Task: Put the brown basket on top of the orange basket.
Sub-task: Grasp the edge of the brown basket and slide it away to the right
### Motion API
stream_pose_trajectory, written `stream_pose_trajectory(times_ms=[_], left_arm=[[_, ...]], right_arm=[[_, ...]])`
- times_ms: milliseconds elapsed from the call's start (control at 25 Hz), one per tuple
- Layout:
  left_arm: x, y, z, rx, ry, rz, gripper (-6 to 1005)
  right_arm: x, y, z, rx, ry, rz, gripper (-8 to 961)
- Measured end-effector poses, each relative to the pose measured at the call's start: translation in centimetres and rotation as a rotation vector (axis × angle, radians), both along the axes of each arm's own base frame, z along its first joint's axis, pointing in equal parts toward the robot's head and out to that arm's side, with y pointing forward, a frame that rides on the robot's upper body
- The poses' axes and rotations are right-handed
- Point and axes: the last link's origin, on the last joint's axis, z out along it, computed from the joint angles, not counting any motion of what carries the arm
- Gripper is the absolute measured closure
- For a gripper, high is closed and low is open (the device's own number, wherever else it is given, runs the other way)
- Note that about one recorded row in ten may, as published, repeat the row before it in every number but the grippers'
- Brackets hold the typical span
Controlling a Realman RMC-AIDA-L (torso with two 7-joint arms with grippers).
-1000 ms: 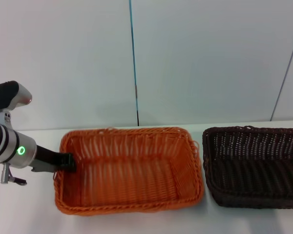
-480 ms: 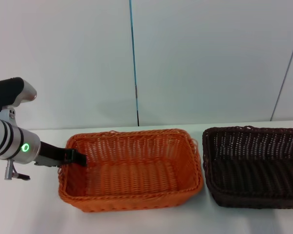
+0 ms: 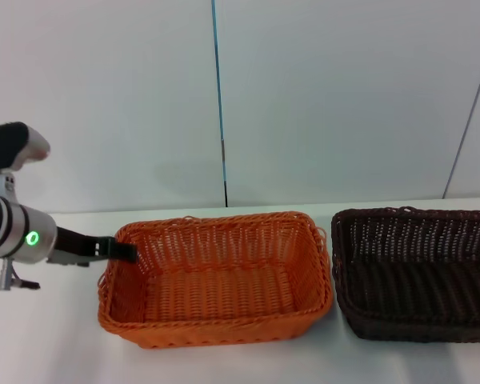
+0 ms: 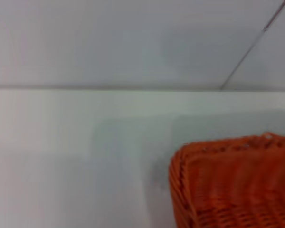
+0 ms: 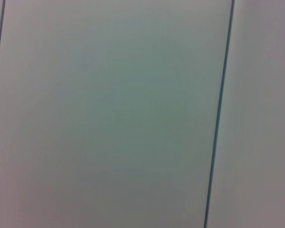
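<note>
On the white table (image 3: 48,352), from the head view, we see the left gripper (image 3: 122,251) just above the left rim of the orange basket (image 3: 216,276); the brown basket (image 3: 416,272) sits just beside it, right; the left wrist view shows one orange corner; the right wrist view shows only wall, and that gripper is unseen.

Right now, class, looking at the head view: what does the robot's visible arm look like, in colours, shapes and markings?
Only the left arm shows: a silver-grey cylinder with black bands and a glowing green ring light, a black rounded segment above with a pale tip, and a small metal fitting beneath. Its slim black left gripper projects from the cylinder. The right arm is out of view.
</note>
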Motion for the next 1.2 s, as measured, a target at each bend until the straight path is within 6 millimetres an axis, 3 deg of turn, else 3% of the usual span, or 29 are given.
stream_pose_trajectory(times_ms=[120, 440, 640, 840, 1040, 1200], left_arm=[[0.6, -0.1, 1.0, 0.065, -0.003, -0.044, 91], [2.7, -2.2, 4.7, 0.373, -0.008, -0.202, 90], [1.9, -4.4, 6.0, 0.574, -0.088, -0.254, 90], [0.1, -7.5, 7.6, 0.804, -0.037, -0.298, 90], [-1.0, -9.5, 7.3, 0.958, 0.009, -0.284, 91], [-0.8, -10.7, 5.2, 1.040, 0.029, -0.305, 91]], right_arm=[[0.1, 0.0, -0.1, -0.004, 0.012, -0.004, 27], [-0.6, 0.1, -0.3, -0.018, 0.077, -0.009, 27], [-0.9, 0.5, 0.2, -0.044, 0.113, -0.025, 27], [-2.1, 0.9, 1.1, -0.082, 0.118, -0.020, 27], [-2.6, 1.2, 2.0, -0.145, 0.121, -0.044, 27], [-2.9, 1.3, 2.5, -0.189, 0.145, -0.060, 27]])
